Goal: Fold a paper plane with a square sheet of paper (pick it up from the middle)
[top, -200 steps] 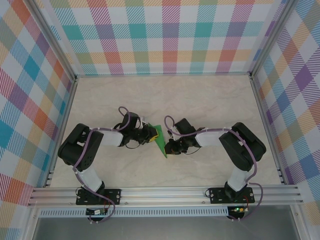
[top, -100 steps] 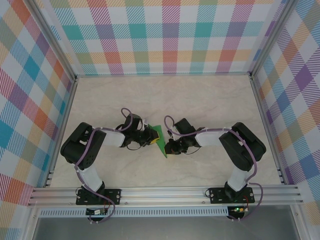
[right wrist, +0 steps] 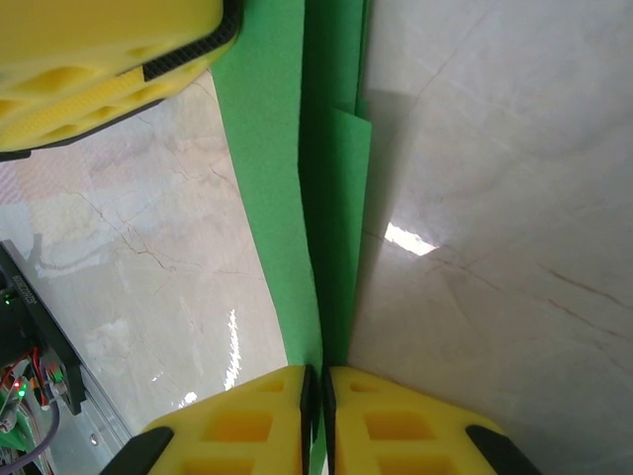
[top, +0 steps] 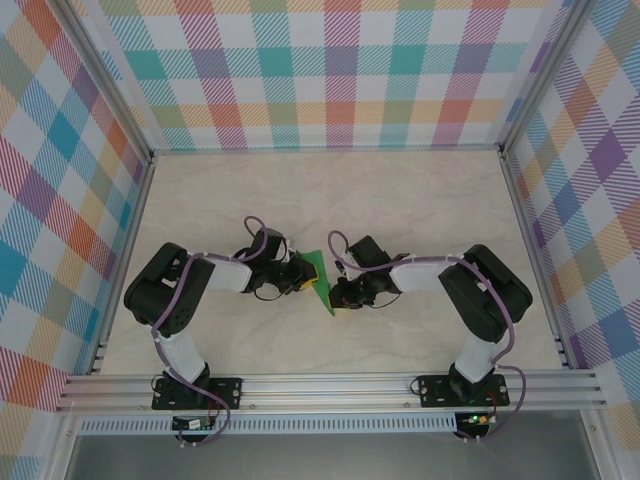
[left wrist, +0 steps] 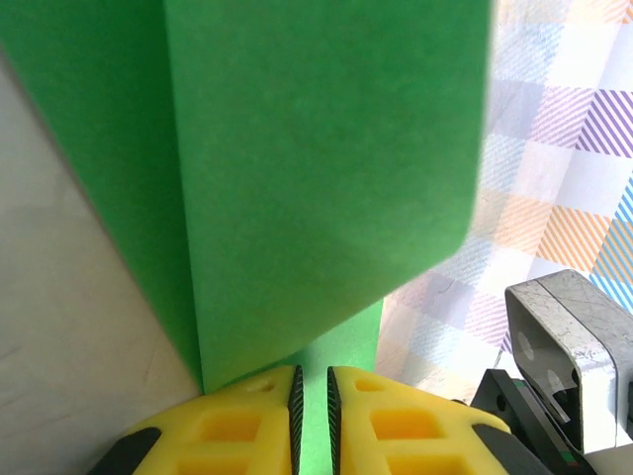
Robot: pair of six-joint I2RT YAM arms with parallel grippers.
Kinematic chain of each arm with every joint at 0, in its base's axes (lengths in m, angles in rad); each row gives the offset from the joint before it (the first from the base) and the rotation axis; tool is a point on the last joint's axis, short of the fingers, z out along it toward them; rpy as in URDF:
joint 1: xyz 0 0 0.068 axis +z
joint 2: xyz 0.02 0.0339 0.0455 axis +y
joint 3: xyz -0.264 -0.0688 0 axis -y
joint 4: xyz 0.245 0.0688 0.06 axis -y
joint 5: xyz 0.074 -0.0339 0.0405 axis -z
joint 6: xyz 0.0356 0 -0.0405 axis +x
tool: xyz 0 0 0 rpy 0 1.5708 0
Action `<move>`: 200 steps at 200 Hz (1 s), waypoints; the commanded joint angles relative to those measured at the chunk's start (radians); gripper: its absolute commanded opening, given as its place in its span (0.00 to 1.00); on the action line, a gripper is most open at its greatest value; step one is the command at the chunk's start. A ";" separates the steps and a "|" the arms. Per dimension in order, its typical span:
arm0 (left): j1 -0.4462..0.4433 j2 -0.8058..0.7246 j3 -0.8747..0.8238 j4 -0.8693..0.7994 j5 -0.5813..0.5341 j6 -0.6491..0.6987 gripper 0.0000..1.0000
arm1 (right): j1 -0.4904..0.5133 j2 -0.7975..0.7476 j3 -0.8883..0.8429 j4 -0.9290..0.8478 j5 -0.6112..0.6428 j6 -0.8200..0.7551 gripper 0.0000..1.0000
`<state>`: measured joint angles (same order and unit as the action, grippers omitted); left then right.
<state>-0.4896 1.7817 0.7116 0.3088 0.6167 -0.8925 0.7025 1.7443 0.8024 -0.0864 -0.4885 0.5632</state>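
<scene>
From above, the folded green sheet (top: 318, 280) stood near the middle of the table (top: 420, 210), between the left gripper (top: 303, 281) and right gripper (top: 334, 294). Left wrist: jaws nearly closed, pinching its near edge. Right wrist: jaws likewise clamped on the crease; the layers needed to stay aligned while pressing. A second earlier, the left arm sat farther out.

A lab test cell: aluminium frame (top: 330, 385), plaid walls (top: 330, 80).
</scene>
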 commanded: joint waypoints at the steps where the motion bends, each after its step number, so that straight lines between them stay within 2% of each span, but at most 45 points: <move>1: -0.004 0.033 0.012 -0.055 -0.035 0.026 0.17 | 0.007 -0.048 0.011 -0.080 0.006 -0.011 0.15; 86: -0.005 0.039 0.013 -0.062 -0.048 0.021 0.16 | 0.014 -0.020 0.002 -0.079 -0.034 -0.013 0.13; 145: -0.004 0.040 0.009 -0.066 -0.053 0.018 0.16 | 0.019 0.018 0.013 -0.094 -0.016 -0.023 0.11; 166: -0.004 0.041 0.012 -0.068 -0.053 0.018 0.16 | 0.017 -0.036 0.019 -0.118 0.015 -0.018 0.13; 200: -0.004 0.039 0.015 -0.071 -0.049 0.018 0.16 | 0.009 -0.190 0.025 -0.146 0.138 0.013 0.23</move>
<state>-0.4896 1.7851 0.7212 0.2901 0.6132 -0.8925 0.7143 1.6669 0.8070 -0.1852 -0.4442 0.5644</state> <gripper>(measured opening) 0.159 0.198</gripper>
